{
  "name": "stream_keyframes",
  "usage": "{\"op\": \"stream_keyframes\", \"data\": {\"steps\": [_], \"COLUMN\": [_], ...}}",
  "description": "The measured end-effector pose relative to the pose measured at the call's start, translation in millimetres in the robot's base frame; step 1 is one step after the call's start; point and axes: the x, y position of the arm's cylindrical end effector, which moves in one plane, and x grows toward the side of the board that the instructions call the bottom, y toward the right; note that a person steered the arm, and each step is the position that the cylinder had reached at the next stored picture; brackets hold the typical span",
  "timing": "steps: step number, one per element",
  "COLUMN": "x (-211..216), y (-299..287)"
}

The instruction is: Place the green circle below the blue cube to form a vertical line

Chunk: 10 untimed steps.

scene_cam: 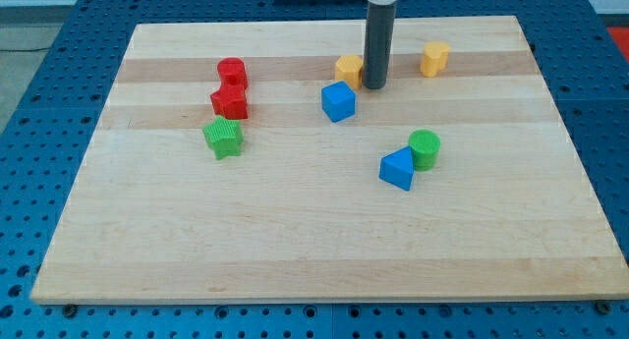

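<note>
The green circle [425, 148] is a short green cylinder right of the board's middle, touching a blue triangular block [397, 169] at its lower left. The blue cube [337, 101] sits above the middle of the board, well up and to the left of the green circle. My tip [373, 85] is at the end of the dark rod, just right of and slightly above the blue cube, close beside a yellow block [348, 70]. The tip is far from the green circle.
A red cylinder [231, 72] and a red block [229, 103] sit at upper left, with a green star-shaped block [223, 139] below them. A yellow cylinder-like block [434, 58] is at upper right. The wooden board [314, 260] lies on a blue perforated table.
</note>
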Motion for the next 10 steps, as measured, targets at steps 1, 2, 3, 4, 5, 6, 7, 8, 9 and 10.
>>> {"op": "stream_keyframes", "data": {"steps": [1, 2, 3, 4, 5, 6, 7, 8, 9, 10], "x": [-1, -1, -1, -1, 3, 34, 74, 115, 139, 139], "y": [-2, -14, -16, -9, 22, 48, 74, 89, 74, 44]}}
